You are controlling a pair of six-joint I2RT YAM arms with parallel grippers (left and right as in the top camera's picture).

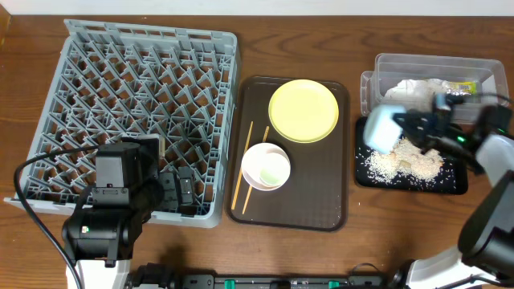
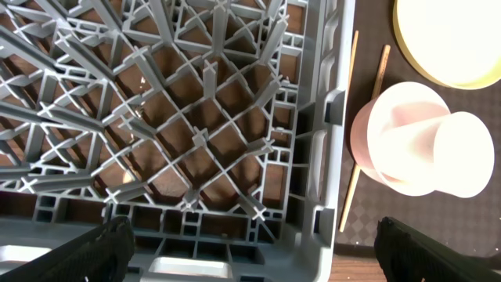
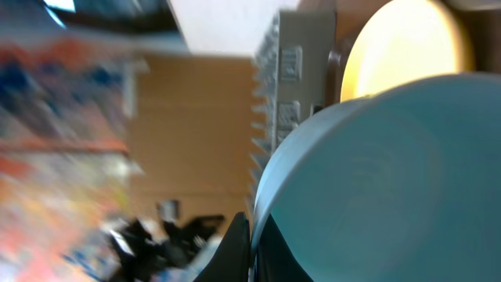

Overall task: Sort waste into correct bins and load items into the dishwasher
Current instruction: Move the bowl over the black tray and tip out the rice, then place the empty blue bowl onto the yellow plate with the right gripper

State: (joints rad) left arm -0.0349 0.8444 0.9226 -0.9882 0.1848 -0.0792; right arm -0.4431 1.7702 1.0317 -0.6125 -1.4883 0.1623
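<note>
My right gripper is shut on the rim of the light-blue bowl, which is tipped on its side over the black tray. Rice-like grains lie in that tray. In the right wrist view the fingers pinch the bowl's rim. The clear tub holds a white napkin and a wrapper. My left gripper hangs open and empty over the front right corner of the grey dish rack. The yellow plate, white bowl and chopsticks lie on the brown tray.
The left wrist view has the rack's lattice below, with the white bowl, chopsticks and plate edge to the right. A black cable loops over the rack's front left. Bare wood table lies in front.
</note>
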